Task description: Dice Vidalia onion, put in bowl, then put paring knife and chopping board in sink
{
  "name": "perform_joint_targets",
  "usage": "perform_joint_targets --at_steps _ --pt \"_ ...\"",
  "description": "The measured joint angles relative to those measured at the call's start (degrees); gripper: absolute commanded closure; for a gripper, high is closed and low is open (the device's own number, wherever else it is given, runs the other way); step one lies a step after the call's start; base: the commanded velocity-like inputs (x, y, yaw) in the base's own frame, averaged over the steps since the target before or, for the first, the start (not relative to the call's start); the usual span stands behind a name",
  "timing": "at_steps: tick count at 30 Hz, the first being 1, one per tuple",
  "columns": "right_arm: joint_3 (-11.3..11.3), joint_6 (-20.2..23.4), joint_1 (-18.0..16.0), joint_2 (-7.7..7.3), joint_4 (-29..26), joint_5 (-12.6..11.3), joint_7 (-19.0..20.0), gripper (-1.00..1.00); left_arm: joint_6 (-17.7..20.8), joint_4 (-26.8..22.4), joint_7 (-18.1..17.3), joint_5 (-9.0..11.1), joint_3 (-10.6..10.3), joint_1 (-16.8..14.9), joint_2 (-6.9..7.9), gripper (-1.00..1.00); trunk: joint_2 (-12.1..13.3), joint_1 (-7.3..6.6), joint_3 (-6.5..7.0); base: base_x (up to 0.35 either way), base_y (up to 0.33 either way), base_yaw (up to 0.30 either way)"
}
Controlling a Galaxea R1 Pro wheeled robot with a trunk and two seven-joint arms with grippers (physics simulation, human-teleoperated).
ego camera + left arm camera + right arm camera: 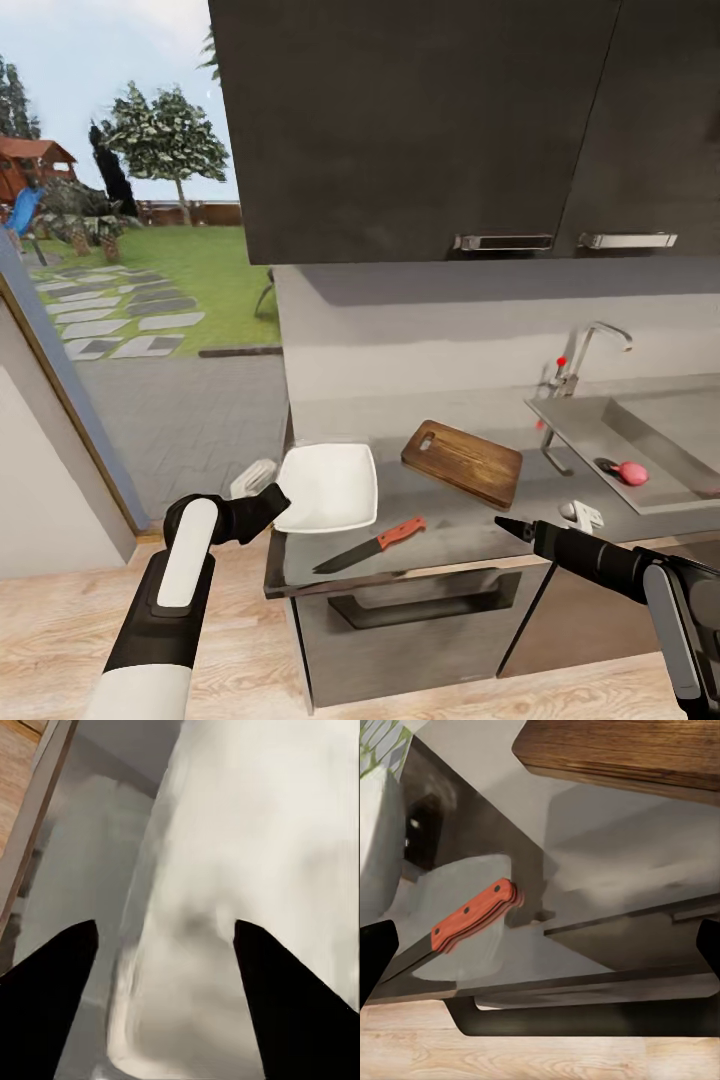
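Note:
The white bowl (325,487) sits at the left end of the countertop (450,520). My left gripper (270,498) is at the bowl's left rim; in the left wrist view it (165,937) stands open, the bowl (247,870) close ahead between its fingers (52,982). The paring knife (372,545) lies near the counter's front edge, and its red-orange handle (472,916) shows ahead of my open right gripper (540,945). That gripper (512,527) hovers right of the knife. The chopping board (463,462) lies behind. The onion (632,473) rests in the sink (650,500).
A chrome faucet (575,365) stands behind the sink's left corner. A small white object (582,515) lies on the counter by my right gripper. Dark wall cabinets (420,130) hang overhead. A cabinet bar handle (585,1020) runs under the counter edge. Left of the counter is a glass wall onto a garden.

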Motion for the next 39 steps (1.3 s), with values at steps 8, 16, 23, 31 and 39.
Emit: perform_joint_targets --at_steps 8,16,23,31,39 --pt "0.0 0.0 0.0 0.00 0.0 0.0 0.0 -1.00 0.0 0.0 0.0 0.1 0.0 0.0 0.04 -1.00 0.0 0.00 0.00 0.000 0.000 0.000" --pt "0.1 0.0 0.0 0.00 0.0 0.0 0.0 -1.00 0.0 0.0 0.0 0.1 0.0 0.0 0.15 -1.00 0.0 0.00 0.00 0.000 0.000 0.000" --pt "0.1 0.0 0.0 0.00 0.0 0.0 0.1 -1.00 0.0 0.0 0.0 0.1 0.0 0.0 0.18 -1.00 0.0 0.00 0.00 0.000 0.000 0.000" --pt "0.1 0.0 0.0 0.00 -0.1 -0.1 0.2 -1.00 1.7 -0.3 -0.7 0.5 -0.1 0.0 0.27 -1.00 0.0 0.00 0.00 0.000 0.000 0.000" --pt "0.6 0.1 0.0 -0.18 -0.7 -0.2 5.9 -1.00 5.3 -7.2 -24.6 2.5 -12.4 0.0 6.87 -1.00 0.0 0.00 0.00 0.000 0.000 0.000"
